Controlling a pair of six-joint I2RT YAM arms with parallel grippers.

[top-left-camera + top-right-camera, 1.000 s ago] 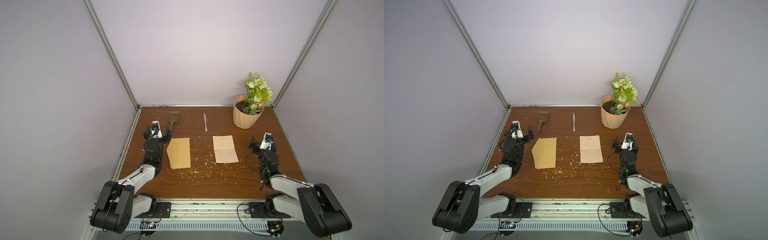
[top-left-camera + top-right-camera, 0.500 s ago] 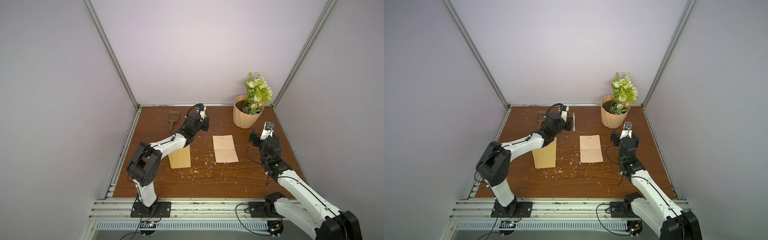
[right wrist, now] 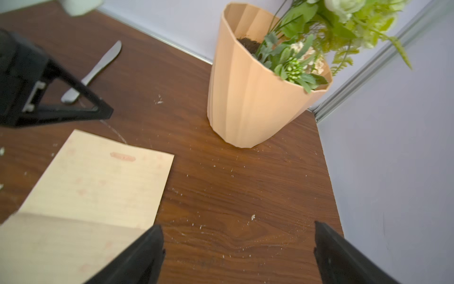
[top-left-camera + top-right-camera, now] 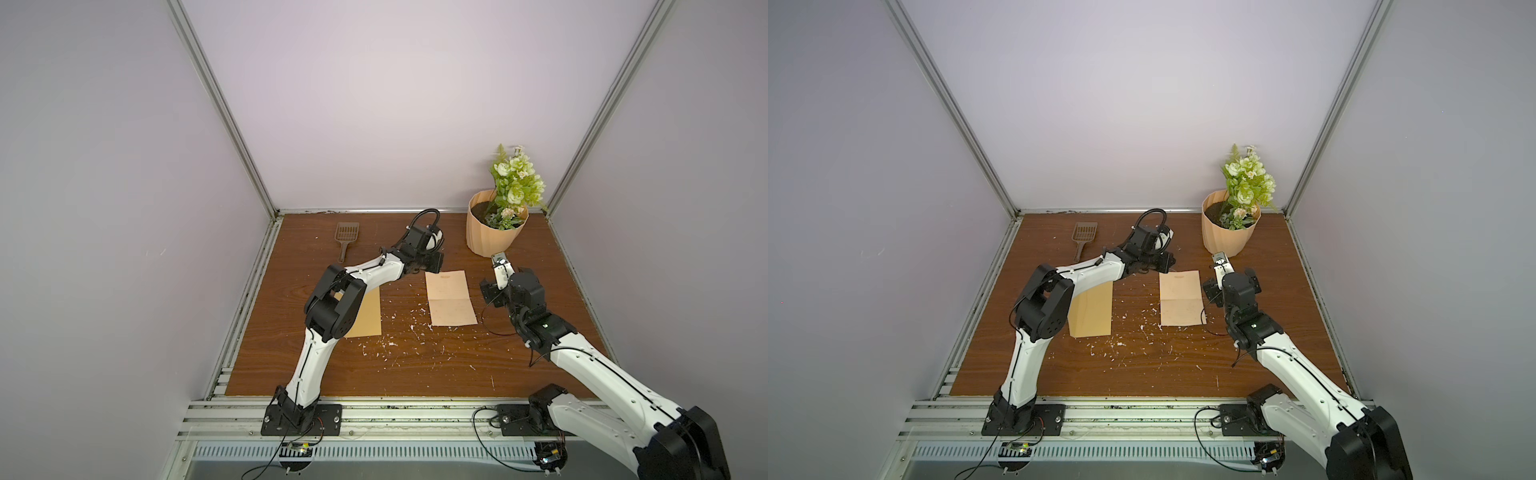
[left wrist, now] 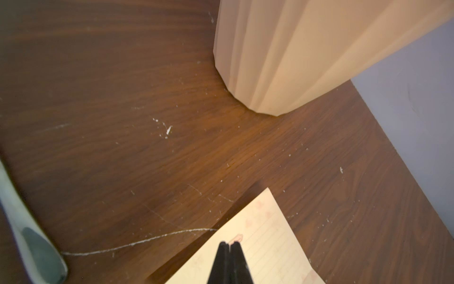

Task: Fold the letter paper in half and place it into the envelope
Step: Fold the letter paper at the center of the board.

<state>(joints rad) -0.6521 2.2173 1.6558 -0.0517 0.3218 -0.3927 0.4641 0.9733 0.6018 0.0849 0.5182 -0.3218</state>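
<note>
A brown wooden table [image 4: 415, 374] stands between pale lilac walls, with small white crumbs [image 4: 390, 340] scattered on it; 12 o'clock means toward the back wall. The letter paper [image 4: 451, 297] lies flat just at 3 o'clock from the table centre, with its crease across the middle. The envelope [image 4: 1094, 316] lies at 9 o'clock from the centre, well apart from the paper and partly hidden under the left arm's elbow.

The left gripper [image 5: 229, 243] has its jaws pressed together, and nothing shows between them. It hangs over the paper's far edge, near the 11 o'clock corner. The right gripper [image 3: 235, 246] has its jaws spread wide and empty, just beside the paper's 3 o'clock edge.

A peach flower pot [image 4: 494, 237] stands at 1 o'clock, a brown scoop [image 4: 345, 239] at 11 o'clock. In the right wrist view, a knife [image 3: 93, 71] lies beyond the left gripper.
</note>
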